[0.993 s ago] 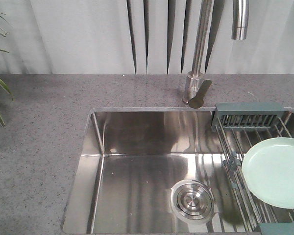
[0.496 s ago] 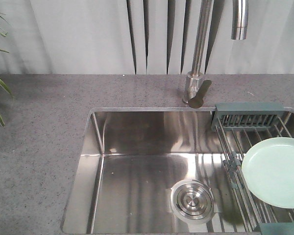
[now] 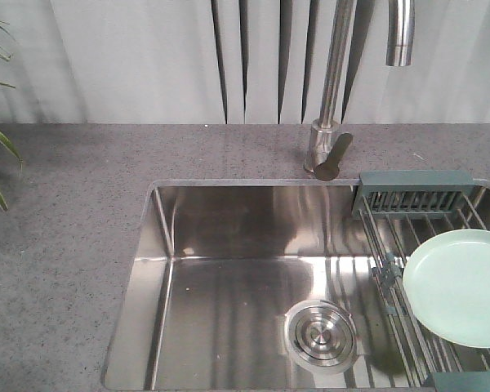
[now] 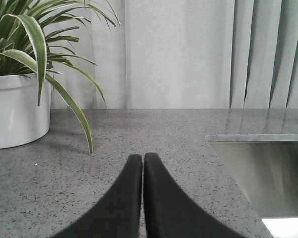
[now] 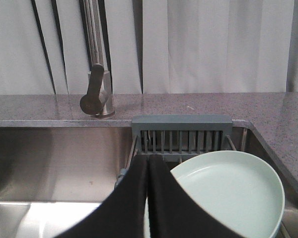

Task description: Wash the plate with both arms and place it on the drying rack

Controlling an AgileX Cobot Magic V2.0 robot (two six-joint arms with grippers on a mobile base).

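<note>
The pale mint-green plate lies flat on the steel rods of the drying rack over the right side of the sink, in front of the rack's slotted teal caddy. Neither arm appears in the front view. In the right wrist view, my right gripper is shut and empty, on the near side of the plate, facing the caddy. In the left wrist view, my left gripper is shut and empty, low over the grey countertop to the left of the sink.
The steel sink basin has a round drain. The faucet and its lever stand behind the basin. A white potted plant sits on the counter to the left. Curtains hang behind.
</note>
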